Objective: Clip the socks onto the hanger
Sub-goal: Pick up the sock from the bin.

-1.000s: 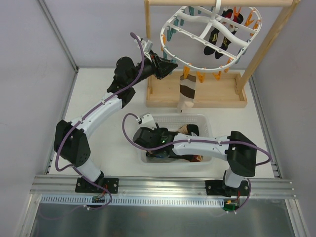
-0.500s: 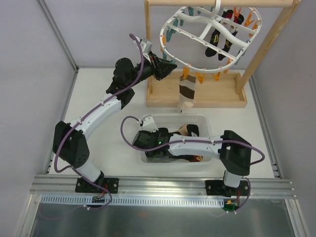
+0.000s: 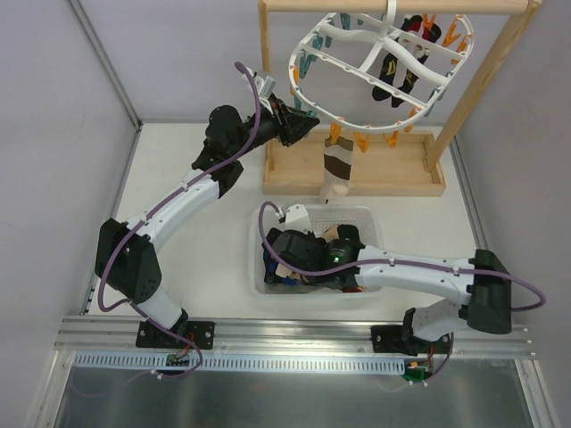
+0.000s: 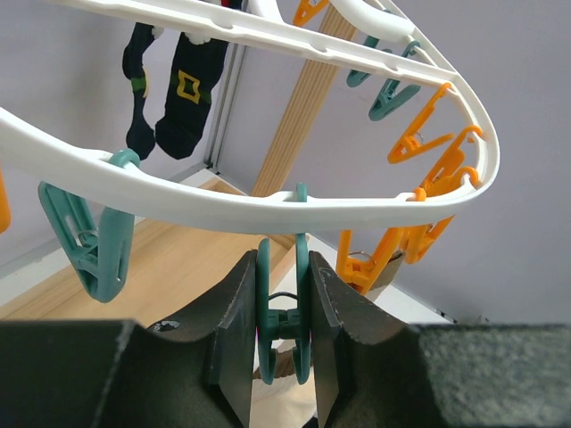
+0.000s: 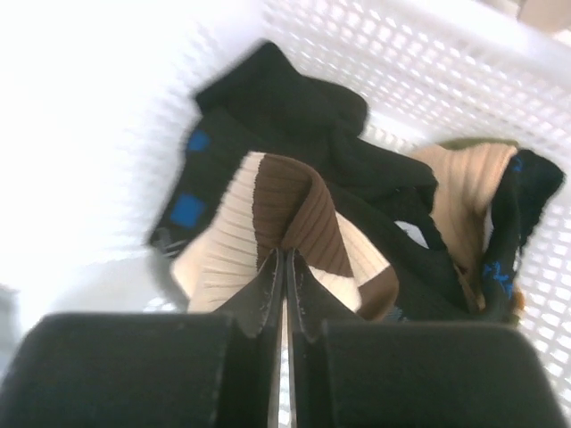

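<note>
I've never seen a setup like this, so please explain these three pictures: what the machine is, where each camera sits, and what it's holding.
These are two robot arms bolted at the near edge of a table, each ending in a two-finger gripper. The overhead picture comes from a fixed camera above and behind them; the other two come from cameras on the wrists. On the table stand a wooden frame carrying a white oval hanger rimmed with orange and teal pegs, and a white basket of socks. One banded sock already hangs from a peg. The left gripper pinches a teal peg on the hanger's rim. The right gripper is down in the basket, shut on a tan, brown and white sock.
</note>
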Tool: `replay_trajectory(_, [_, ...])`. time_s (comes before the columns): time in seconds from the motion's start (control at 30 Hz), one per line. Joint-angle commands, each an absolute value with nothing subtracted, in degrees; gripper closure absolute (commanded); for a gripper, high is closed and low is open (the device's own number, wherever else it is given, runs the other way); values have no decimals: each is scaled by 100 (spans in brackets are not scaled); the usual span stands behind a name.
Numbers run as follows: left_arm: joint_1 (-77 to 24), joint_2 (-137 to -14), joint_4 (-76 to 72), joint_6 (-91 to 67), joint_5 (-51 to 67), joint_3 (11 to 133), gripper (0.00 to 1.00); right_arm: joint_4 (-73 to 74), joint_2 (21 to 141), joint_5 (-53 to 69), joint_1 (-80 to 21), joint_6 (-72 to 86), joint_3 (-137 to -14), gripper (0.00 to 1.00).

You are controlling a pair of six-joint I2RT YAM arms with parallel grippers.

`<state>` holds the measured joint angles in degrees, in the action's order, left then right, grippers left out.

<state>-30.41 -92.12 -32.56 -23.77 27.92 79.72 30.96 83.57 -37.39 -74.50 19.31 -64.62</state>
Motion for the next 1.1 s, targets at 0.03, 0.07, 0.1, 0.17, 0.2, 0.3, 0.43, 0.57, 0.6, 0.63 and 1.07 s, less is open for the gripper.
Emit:
replay_trajectory(0.03, [-3076, -9070, -2979, -2399, 2971, 7813, 100, 2496, 7368, -3182, -7462, 1670, -6311, 99])
replay_trajectory(0.07, [-3102, -9079, -2997, -2408, 2962, 7813, 100, 2505, 7252, -3164, -7462, 1661, -6250, 99])
replay_trajectory(0.1, [-3120, -9070, -2997, -2391, 2953, 7813, 100, 2662, 7164, -3173, -7453, 1679, -6240, 99])
replay_trajectory(0.17, [-3146, -9053, -3006, -2347, 2944, 7778, 100, 3004, 6953, -3383, -7409, 1880, -6275, 99])
replay_trajectory(0.2, [-3164, -9044, -3015, -2329, 2936, 7761, 100, 3458, 6900, -3523, -7409, 1959, -6301, 99])
replay_trajectory(0.3, [-3182, -8991, -3058, -2285, 2909, 7673, 100, 4355, 6575, -3989, -7392, 2328, -6381, 99])
replay_trajectory(0.43, [-3182, -8974, -3076, -2268, 2909, 7646, 100, 4887, 6004, -3931, -7348, 2768, -6372, 99])
replay_trajectory(0.57, [-3182, -8956, -3111, -2259, 2935, 7620, 100, 4606, 5923, -3323, -7251, 2673, -6354, 99])
replay_trajectory(0.6, [-3182, -8956, -3120, -2267, 2927, 7620, 100, 4658, 6037, -3253, -7251, 2663, -6415, 99])
replay_trajectory(0.63, [-3182, -8947, -3120, -2268, 2935, 7603, 100, 4745, 6421, -3208, -7242, 2654, -6564, 99])
replay_trajectory(1.07, [-3182, -8877, -3164, -2206, 2909, 7383, 100, 2998, 8744, -2294, -7075, 1969, -7128, 99])
